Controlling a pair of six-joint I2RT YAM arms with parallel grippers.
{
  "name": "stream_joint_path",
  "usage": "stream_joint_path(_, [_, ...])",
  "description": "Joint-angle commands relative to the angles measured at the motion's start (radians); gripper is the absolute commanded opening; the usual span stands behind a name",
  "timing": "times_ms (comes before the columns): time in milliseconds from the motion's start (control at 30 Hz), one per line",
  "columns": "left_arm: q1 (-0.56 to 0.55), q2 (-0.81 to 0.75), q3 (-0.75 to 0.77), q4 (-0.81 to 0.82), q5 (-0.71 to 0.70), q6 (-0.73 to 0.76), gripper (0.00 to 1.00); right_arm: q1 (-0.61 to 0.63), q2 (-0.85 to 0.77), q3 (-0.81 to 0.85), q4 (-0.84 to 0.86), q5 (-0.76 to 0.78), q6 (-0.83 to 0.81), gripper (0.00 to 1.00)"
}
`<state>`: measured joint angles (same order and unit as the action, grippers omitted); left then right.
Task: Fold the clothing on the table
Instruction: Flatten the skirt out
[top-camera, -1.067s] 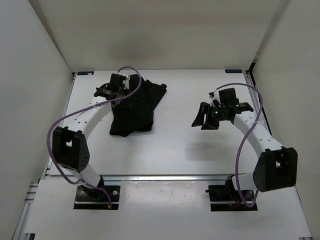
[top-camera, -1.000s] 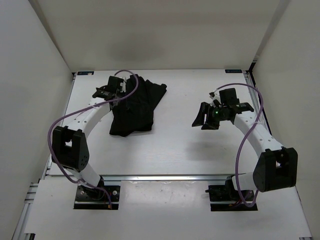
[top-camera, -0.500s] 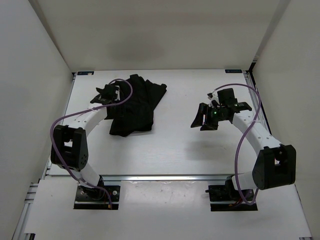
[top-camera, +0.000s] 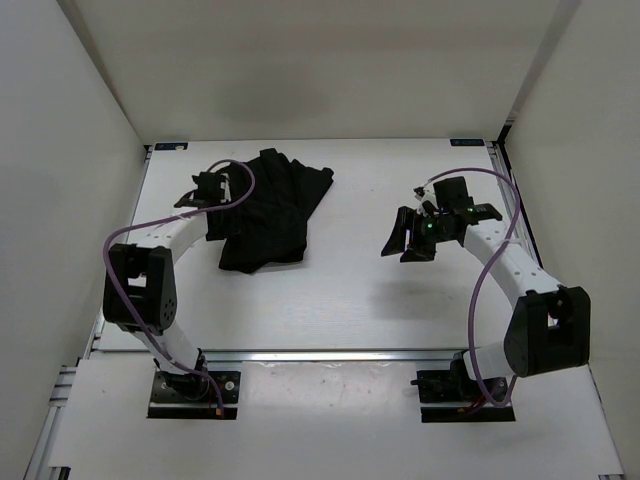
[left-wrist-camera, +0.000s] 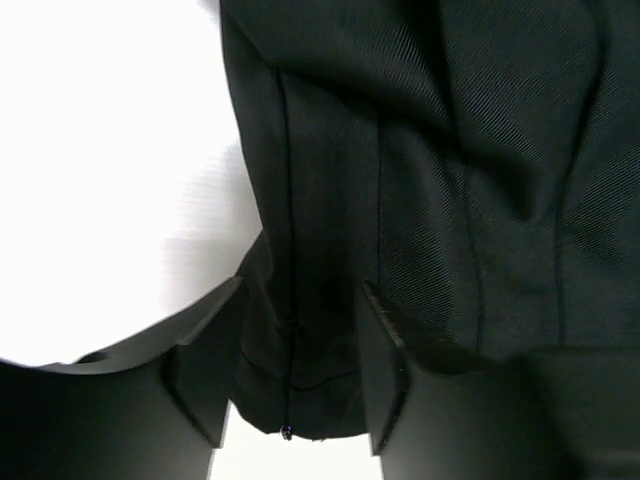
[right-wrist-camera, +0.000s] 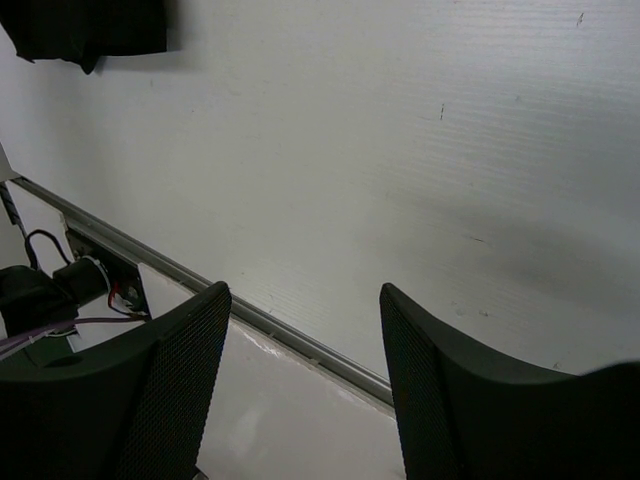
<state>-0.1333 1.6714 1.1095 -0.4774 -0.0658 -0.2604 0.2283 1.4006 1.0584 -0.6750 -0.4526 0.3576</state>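
From above: the left gripper has slid back off the clothing to its left edge. The garment stays bunched at the far left of the table, so that looks like a grasp about to close.

Left wrist view: fingers parted, a slack edge of the clothing lying loose between them, nothing pinched.

Right wrist view: the right gripper gapes wide and empty over bare table, well apart from the clothing. It hasn't budged.
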Motion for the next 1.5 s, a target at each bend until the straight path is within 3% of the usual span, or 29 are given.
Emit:
stream_joint_path(0, [-0.014, 0.01, -0.025, 0.02, 0.005, 0.003, 0.57, -0.006, 0.011, 0.04, 0.0, -0.02, -0.009, 0.67])
stream_joint_path(67, [-0.02, 0.014, -0.042, 0.026, -0.009, 0.001, 0.54, -0.009, 0.014, 0.04, -0.001, -0.017, -0.006, 0.67])
stream_joint_path(200, [-0.017, 0.028, -0.043, 0.031, 0.004, -0.003, 0.33, -0.007, 0.02, 0.051, -0.005, -0.023, -0.009, 0.66])
stream_joint_path(267, [-0.017, 0.033, -0.031, 0.025, 0.015, -0.005, 0.0, -0.006, 0.024, 0.054, -0.006, -0.024, -0.012, 0.66])
stream_joint_path(433, [-0.058, 0.011, 0.088, -0.039, 0.027, -0.022, 0.0, -0.01, 0.023, 0.049, -0.002, -0.02, -0.005, 0.66])
stream_joint_path(533, [-0.142, 0.046, 0.258, -0.124, 0.037, -0.008, 0.0, -0.011, 0.009, 0.037, 0.006, -0.026, -0.009, 0.66])
stream_joint_path(667, [-0.326, 0.241, 0.661, -0.315, 0.043, 0.047, 0.0, -0.033, -0.018, -0.009, 0.032, -0.028, 0.014, 0.66])
stream_joint_path(733, [-0.408, 0.385, 1.024, -0.437, 0.087, 0.072, 0.0, -0.044, -0.041, -0.027, 0.045, -0.026, 0.018, 0.65])
stream_joint_path(767, [-0.436, 0.418, 1.044, -0.382, 0.183, 0.037, 0.0, -0.044, -0.055, -0.037, 0.049, -0.028, 0.027, 0.66])
stream_joint_path(833, [-0.453, 0.329, 0.933, -0.212, 0.374, -0.043, 0.0, -0.066, -0.077, -0.058, 0.038, -0.02, 0.027, 0.66])
stream_joint_path(900, [-0.439, 0.292, 0.938, -0.08, 0.565, -0.121, 0.0, -0.082, -0.113, -0.078, 0.04, -0.012, 0.032, 0.67])
stream_joint_path(1000, [-0.401, 0.254, 1.076, -0.053, 0.626, -0.164, 0.0, -0.118, -0.155, -0.13, 0.057, -0.015, 0.04, 0.66])
stream_joint_path(1133, [-0.245, 0.131, 0.897, 0.112, 0.829, -0.269, 0.0, -0.127, -0.184, -0.161, 0.075, -0.018, 0.06, 0.66])
stream_joint_path(1267, [-0.105, 0.025, 0.568, 0.135, 0.762, -0.293, 0.0, -0.119, -0.184, -0.178, 0.106, -0.021, 0.089, 0.65])
stream_joint_path(1333, [-0.057, -0.027, 0.352, 0.228, 0.759, -0.334, 0.0, -0.116, -0.175, -0.173, 0.12, -0.024, 0.104, 0.65])
stream_joint_path(1433, [0.026, -0.093, -0.102, 0.388, 0.733, -0.431, 0.0, -0.095, -0.172, -0.176, 0.137, -0.024, 0.127, 0.65])
stream_joint_path(1467, [0.049, -0.11, -0.167, 0.414, 0.704, -0.444, 0.0, -0.083, -0.166, -0.178, 0.141, -0.023, 0.13, 0.65])
